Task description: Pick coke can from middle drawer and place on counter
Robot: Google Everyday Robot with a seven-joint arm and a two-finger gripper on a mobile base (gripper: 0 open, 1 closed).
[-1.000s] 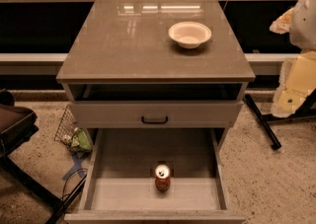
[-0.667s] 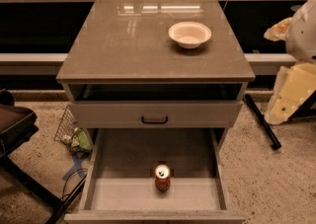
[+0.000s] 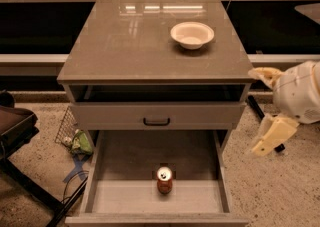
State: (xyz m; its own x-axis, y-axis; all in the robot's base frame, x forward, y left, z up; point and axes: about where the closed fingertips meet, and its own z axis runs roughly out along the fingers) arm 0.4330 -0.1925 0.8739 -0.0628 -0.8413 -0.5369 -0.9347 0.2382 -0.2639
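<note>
The coke can (image 3: 164,180) stands upright in the open middle drawer (image 3: 125,198). It is on the flat grey floor, about midway between the two side walls and close to the front wall. Its silver lid faces up, so its long axis is vertical. Nothing else lies in the drawer near it.

The gripper (image 3: 278,108) hangs in the air at the right of the cabinet, outside the drawer. It is beside the right edge of the counter (image 3: 140,46) and higher than the can. It is open and turned partly away. It holds nothing.

The next move depends on this relation: the can is to the left of the gripper and lower, well apart from it, with the right wall of the drawer between them. In my judgement the arm must first go left over this wall and then come down. As the can is upright, a grasp around its side from above or from the front seems suitable.

On the counter a white bowl (image 3: 192,34) sits near the back right corner. The drawer front with the black handle (image 3: 156,121) above the can is closed.
</note>
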